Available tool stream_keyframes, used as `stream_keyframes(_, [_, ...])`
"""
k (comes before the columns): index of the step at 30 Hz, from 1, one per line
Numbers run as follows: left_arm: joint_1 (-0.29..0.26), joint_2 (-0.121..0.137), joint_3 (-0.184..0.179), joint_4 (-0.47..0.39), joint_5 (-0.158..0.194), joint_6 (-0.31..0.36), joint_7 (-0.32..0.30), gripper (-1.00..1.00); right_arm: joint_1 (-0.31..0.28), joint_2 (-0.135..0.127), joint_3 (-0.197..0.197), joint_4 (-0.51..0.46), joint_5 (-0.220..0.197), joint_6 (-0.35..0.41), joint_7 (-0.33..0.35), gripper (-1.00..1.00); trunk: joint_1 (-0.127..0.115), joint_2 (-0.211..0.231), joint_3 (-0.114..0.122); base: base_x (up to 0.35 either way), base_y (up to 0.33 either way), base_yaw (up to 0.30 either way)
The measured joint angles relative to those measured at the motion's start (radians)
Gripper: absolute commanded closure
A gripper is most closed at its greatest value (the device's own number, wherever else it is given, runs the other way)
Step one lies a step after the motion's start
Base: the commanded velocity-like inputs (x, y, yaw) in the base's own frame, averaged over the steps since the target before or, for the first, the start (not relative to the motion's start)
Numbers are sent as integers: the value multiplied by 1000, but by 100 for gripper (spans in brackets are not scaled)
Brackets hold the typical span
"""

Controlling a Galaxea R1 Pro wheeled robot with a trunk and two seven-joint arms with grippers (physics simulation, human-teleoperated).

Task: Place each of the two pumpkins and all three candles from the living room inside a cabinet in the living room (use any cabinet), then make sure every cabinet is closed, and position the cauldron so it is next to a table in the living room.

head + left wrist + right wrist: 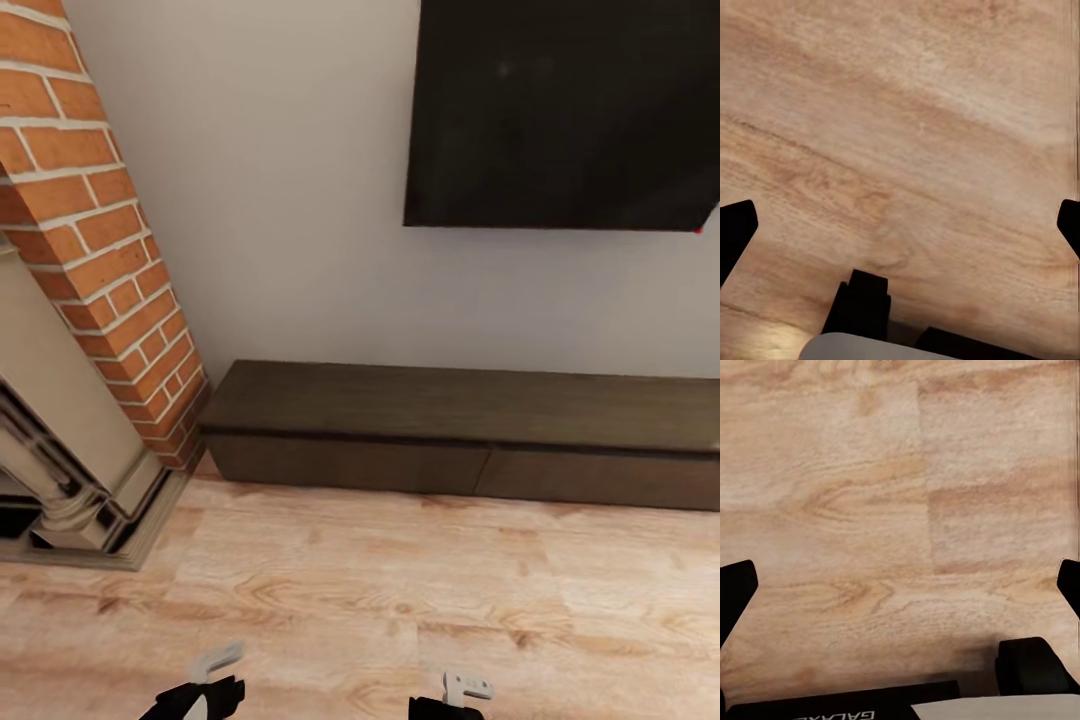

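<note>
1. The left hand (900,225) was seen in the left wrist view with its two dark fingertips (736,229) set wide apart at opposite edges of the picture, nothing held between them.
2. The right hand (900,585) was shown the same way in the right wrist view, its fingers (735,592) spread apart and empty.
3. Beneath both hands only the light wooden floor (400,600) was seen, with its grain and plank seams.
4. In the head view, the dark and pale-grey ends of both arms were seen at the bottom edge, the left arm (205,690) and the right arm (455,695), low over the floor.
5. The cabinet (450,410), long, low and dark brown, was placed against the pale wall (300,200), well apart from the hands across the floor.
6. Its two visible drawer fronts were seen flush and shut, and its flat top was bare.
7. A large black screen (560,110) was mounted on the wall above the cabinet.
8. A brick chimney (100,230) with a pale stone fireplace surround (70,440) was seen just beside the cabinet's left end.
</note>
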State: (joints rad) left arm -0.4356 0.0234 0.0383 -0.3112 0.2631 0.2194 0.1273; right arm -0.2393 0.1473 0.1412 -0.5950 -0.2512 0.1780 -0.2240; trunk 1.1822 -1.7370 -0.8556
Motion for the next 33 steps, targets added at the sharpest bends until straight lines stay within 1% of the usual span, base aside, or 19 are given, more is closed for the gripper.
stream_keyframes(12, [0,-1,0,0,-2,0,0,-100,0,1,-1,0,0,0,0,-100,0,0,4,19,3,-262])
stream_keyframes(17, [0,-1,0,0,-5,0,0,-100,0,1,-1,0,1,-6,0,-100,0,0,4,152,62,-50])
stream_keyframes(22, [0,0,0,0,-2,0,0,-100,0,-1,-1,1,1,-43,-2,-100,0,0,4,28,10,-5])
stream_keyframes(33, [0,3,2,0,3,3,-3,-100,0,0,-1,-1,0,-42,1,-100,0,0,4,40,1,0])
